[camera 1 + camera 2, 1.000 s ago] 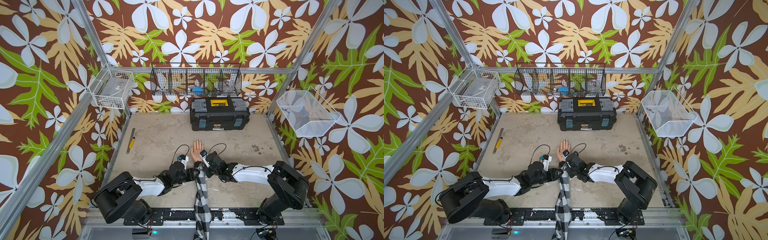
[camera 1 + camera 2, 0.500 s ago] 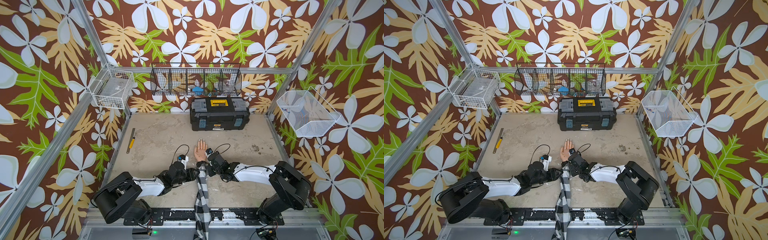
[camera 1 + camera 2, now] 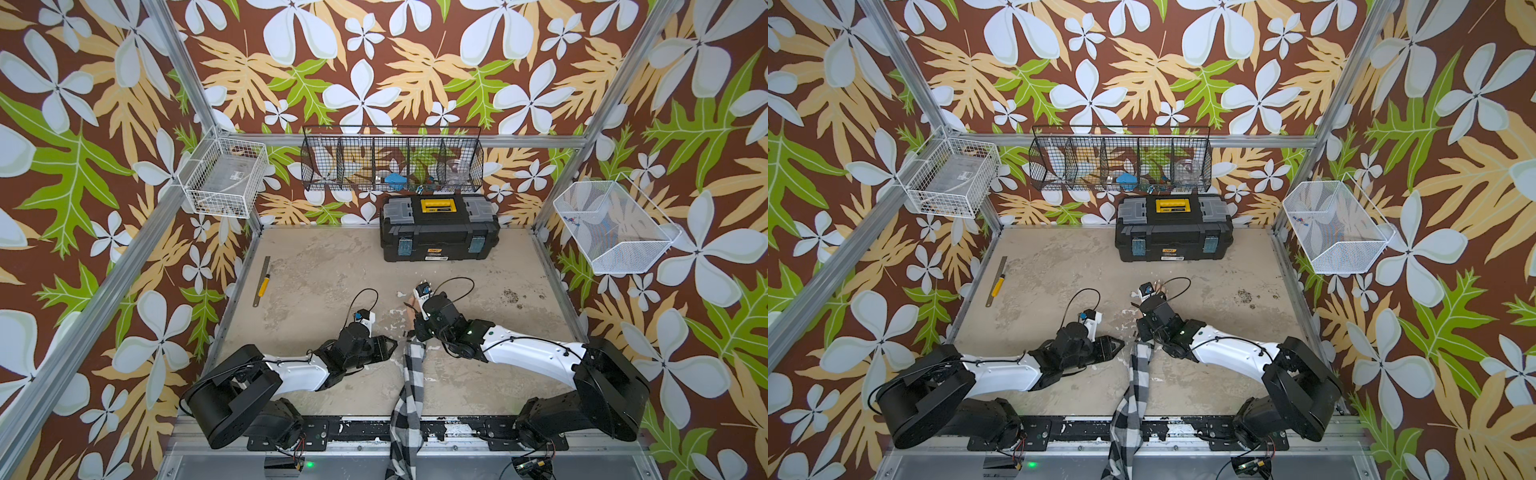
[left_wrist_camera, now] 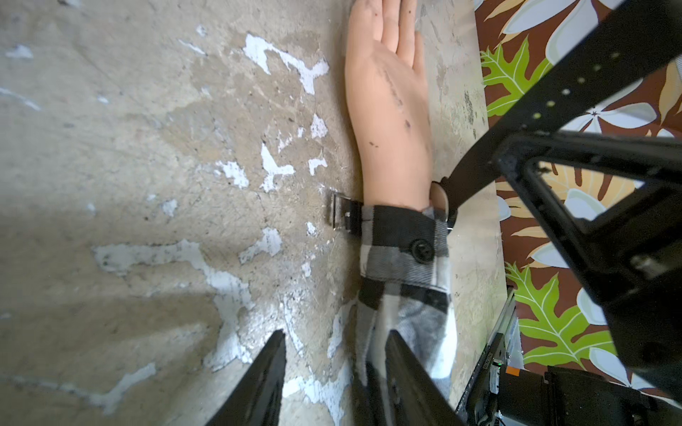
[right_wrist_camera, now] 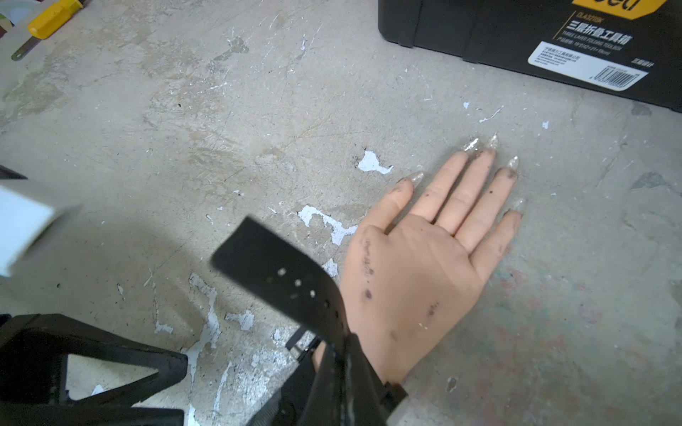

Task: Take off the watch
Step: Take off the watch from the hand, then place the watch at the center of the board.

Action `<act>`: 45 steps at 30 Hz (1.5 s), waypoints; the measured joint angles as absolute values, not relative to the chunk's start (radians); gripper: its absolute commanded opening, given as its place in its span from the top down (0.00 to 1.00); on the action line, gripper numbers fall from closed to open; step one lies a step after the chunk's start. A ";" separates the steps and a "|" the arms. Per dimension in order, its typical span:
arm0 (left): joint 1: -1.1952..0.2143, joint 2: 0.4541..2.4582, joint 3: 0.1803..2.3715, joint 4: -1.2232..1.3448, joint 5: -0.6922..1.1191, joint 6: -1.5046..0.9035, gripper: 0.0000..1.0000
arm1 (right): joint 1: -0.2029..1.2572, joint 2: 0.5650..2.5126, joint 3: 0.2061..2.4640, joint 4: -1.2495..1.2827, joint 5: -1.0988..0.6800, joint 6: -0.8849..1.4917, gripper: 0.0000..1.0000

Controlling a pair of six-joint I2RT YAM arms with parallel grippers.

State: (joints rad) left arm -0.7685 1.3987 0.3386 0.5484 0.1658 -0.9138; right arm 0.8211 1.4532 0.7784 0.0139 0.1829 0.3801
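Watch (image 5: pixel 288 280) strap clamped in right gripper (image 5: pixel 341 369) fingers — left gripper (image 4: pixel 336 339) fingers apart beside sleeve (image 4: pixel 406 258).

**Watch strap undone at dummy hand's wrist**

Dummy hand (image 4: pixel 387 110) lies flat on worn table (image 4: pixel 147 147). Checked cuff (image 4: pixel 402 228) w/ black button (image 4: pixel 422 250) covers its wrist. Watch (image 4: pixel 553 88): buckle (image 4: pixel 341 215) pokes out one side of wrist, holed strap end lifts off opp. side, pinched by R gripper (image 4: pixel 494 162). L gripper (image 4: pixel 336 343) fingers apart, sleeve end of hand.

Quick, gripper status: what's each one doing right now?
Left gripper: open, holding nothing, tips by the sleeve.
Right gripper: shut on the watch strap.
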 measured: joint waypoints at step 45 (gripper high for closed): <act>-0.672 1.087 0.445 0.242 0.053 -0.852 0.33 | 0.339 1.080 0.467 -0.073 0.294 0.524 0.00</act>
State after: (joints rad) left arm -0.6720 1.0874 0.4450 0.2420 0.0528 -0.8524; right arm 0.3393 1.0798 0.4675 -0.0734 0.2935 0.5240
